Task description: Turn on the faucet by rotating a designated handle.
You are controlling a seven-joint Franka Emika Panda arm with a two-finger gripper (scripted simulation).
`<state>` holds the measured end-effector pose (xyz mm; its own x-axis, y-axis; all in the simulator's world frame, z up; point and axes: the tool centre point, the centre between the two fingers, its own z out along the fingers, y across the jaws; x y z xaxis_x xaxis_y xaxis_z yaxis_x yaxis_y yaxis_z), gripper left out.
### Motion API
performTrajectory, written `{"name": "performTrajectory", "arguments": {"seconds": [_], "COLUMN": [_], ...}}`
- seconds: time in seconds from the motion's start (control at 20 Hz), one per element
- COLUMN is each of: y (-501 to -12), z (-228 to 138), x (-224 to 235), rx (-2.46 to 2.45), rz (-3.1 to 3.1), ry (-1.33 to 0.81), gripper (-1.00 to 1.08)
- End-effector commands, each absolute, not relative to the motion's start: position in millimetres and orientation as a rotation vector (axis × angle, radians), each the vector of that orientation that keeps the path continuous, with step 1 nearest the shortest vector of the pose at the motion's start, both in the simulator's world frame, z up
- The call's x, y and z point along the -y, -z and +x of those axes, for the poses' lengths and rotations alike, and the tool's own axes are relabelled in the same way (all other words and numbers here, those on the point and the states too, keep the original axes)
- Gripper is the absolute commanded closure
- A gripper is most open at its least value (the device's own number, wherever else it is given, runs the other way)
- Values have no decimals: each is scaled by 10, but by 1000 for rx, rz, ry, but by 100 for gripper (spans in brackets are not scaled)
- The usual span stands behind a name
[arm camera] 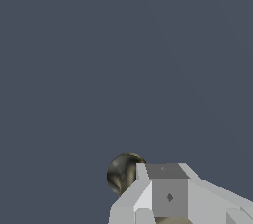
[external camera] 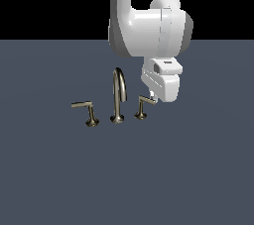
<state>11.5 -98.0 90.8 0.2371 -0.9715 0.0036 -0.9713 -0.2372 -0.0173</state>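
Observation:
The faucet has a tall arched spout (external camera: 118,95) in the middle. A larger lever with a long bar (external camera: 85,111) stands on the exterior view's left. The handle (external camera: 143,106), a smaller lever with a short bar, stands on the exterior view's right. My gripper (external camera: 154,99) hangs low beside the spout, with its fingertips at the outer end of the handle's bar. In the wrist view the round metal base of the handle shows at the side of my fingers (arm camera: 168,193). The fingers show no gap between them and hold nothing.
The faucet set stands on a flat dark grey-blue surface (external camera: 188,169). The white arm (external camera: 144,30) reaches down from above, over the exterior view's right side of the faucet.

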Motion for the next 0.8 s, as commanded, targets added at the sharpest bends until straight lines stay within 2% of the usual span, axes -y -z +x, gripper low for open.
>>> {"name": "performTrajectory", "arguments": {"seconds": [0.0,0.05,0.75], "y": [-908,-907,-907], "z": [-19,77,-328], "x": [1025,994,703], "rx": [-1950,-1938,-1951], "rz": [-2462,-2461,-2462], "ry": [1,17,1], "gripper": [108,108,108]}}
